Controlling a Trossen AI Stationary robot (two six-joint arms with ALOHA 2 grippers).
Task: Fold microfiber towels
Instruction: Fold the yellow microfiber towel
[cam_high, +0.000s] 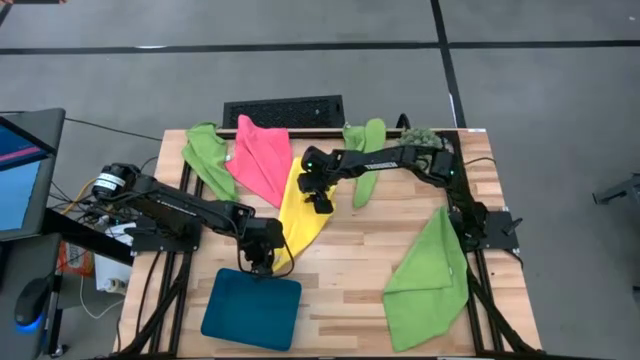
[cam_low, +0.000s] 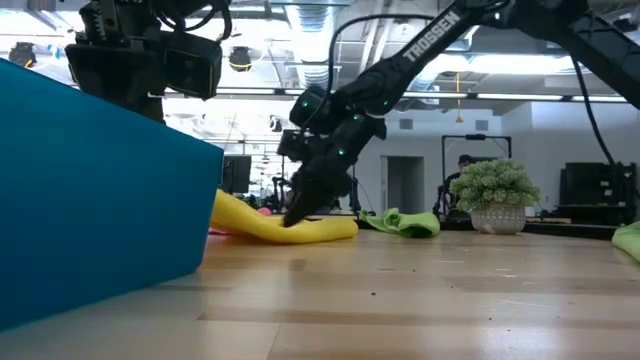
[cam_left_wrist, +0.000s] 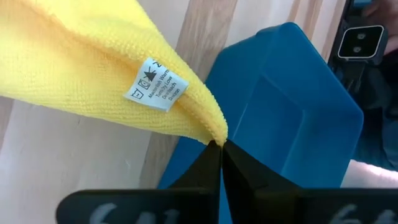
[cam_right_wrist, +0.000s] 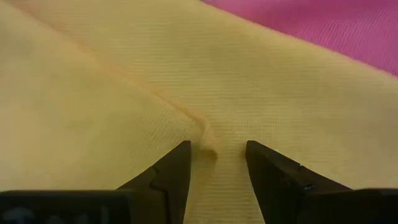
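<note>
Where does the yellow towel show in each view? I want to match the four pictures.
High view: yellow towel, centre, beside the pink towel.
Low view: left of centre on the table.
Left wrist view: upper left, corner pinched by the left tool.
Right wrist view: fills most of the frame.
Shared landmark: teal tray.

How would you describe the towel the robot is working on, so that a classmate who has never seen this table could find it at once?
Start at the wooden table and find the teal tray at its near edge. The yellow towel stretches from there to the pink towel, pinched by the left gripper, the right gripper open above it. It is the only yellow cloth.
</note>
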